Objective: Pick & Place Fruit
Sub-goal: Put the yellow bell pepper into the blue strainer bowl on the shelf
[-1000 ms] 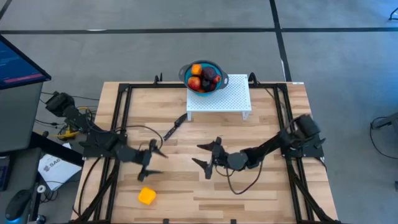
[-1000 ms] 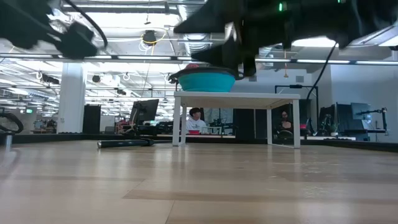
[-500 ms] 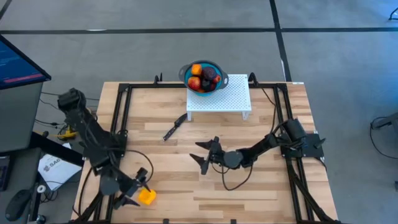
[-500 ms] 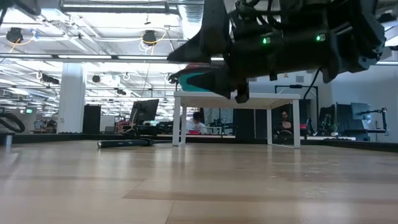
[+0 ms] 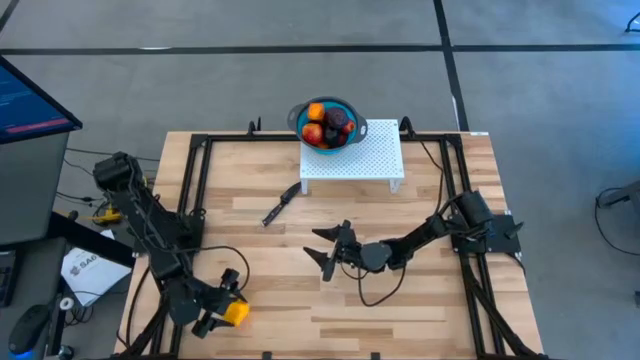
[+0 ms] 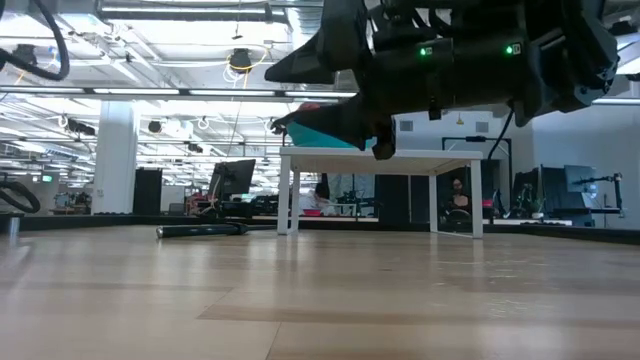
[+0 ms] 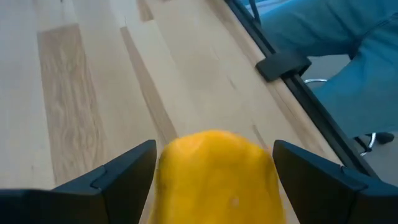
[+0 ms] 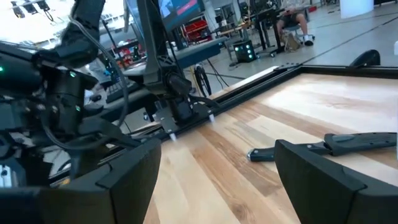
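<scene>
One blocky yellow fruit point(image 7: 214, 177) lies on the table point(image 5: 420, 210) near its front left corner, between the left gripper's point(image 5: 222, 312) spread fingers point(image 7: 109, 171); contact cannot be determined. The right gripper point(image 5: 328, 250) hovers mid-table, fingers wide, empty. Farther back lies the knife point(image 5: 281, 204). Remaining fruits point(image 5: 325, 124) fill the blue bowl point(image 5: 300, 112) on the white stand point(image 5: 375, 160).

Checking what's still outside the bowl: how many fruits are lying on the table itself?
1: the yellow fruit near the table's front-left corner, between the left gripper's open fingers. The rest are piled in the blue bowl.
</scene>
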You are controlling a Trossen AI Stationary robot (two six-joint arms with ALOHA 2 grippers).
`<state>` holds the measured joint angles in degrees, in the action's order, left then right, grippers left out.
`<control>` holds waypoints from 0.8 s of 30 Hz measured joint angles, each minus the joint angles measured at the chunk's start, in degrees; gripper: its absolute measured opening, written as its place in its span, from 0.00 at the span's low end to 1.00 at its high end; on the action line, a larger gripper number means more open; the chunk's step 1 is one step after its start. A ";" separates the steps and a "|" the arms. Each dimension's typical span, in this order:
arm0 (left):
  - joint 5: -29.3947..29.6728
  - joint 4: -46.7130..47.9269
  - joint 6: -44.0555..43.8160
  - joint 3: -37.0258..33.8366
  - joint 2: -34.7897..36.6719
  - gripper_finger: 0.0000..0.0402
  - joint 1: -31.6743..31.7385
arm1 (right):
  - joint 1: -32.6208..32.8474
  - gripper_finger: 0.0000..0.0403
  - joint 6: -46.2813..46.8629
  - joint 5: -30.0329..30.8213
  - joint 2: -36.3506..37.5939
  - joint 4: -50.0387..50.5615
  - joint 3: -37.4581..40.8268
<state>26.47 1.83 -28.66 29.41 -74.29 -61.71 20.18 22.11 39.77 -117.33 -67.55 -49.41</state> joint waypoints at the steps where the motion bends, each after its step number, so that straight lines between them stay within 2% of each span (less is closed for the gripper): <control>1: 0.03 -0.24 -0.26 -0.45 -0.09 0.78 0.00 | -0.01 0.76 0.00 -0.14 0.00 0.00 -0.18; 15: -0.01 -3.17 -1.67 -7.47 -0.14 0.78 0.00 | -0.10 0.76 0.45 -0.99 -0.01 0.22 -0.57; 24: -2.87 -3.28 -0.11 -5.17 3.25 0.78 0.91 | -0.81 0.76 0.44 -0.99 -0.01 0.27 -0.57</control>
<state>23.59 -1.45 -28.77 24.24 -71.04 -60.80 19.36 22.55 38.79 -117.34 -67.28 -49.98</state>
